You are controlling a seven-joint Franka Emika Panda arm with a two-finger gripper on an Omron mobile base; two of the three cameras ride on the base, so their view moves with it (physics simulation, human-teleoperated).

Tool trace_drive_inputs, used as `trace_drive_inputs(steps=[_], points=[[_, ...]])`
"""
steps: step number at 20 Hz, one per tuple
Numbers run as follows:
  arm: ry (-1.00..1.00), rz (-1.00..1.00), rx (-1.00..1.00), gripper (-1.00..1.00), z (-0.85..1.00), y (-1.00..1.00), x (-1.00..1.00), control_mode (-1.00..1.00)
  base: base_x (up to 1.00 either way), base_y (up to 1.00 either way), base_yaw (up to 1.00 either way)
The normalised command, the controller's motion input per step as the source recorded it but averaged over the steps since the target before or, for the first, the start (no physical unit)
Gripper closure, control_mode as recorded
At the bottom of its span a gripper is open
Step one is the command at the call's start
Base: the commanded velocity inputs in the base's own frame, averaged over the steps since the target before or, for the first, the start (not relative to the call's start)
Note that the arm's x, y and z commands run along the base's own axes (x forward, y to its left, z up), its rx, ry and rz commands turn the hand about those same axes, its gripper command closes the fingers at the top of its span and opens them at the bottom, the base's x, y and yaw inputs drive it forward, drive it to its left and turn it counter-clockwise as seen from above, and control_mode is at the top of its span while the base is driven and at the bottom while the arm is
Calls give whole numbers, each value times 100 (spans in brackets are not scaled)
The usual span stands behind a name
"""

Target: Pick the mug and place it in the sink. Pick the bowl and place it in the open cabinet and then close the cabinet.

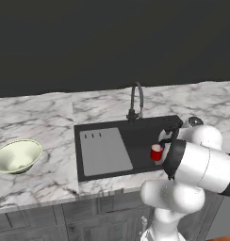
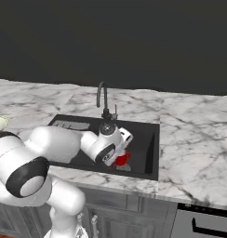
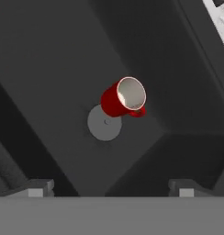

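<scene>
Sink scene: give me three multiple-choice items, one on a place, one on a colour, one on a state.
1. Where is the mug?
A. in the sink
B. beside the bowl
C. in the claw

2. What colour is the mug outside?
A. blue
B. red
C. cream

3. How is the claw?
A. shut on the mug
B. shut on nothing
C. open

Key: 1 A, it sits by the drain; 2 B, red with a pale inside; 3 C, fingers spread wide, mug apart.
</scene>
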Motion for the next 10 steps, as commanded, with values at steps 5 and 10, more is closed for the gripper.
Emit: trace_drive_inputs(steps=[5,10], points=[[10,-1,6,-100,98,-41,15,-100,0,0,0],[-6,-1,8,-100,23,-3,-18,-100,0,0,0]])
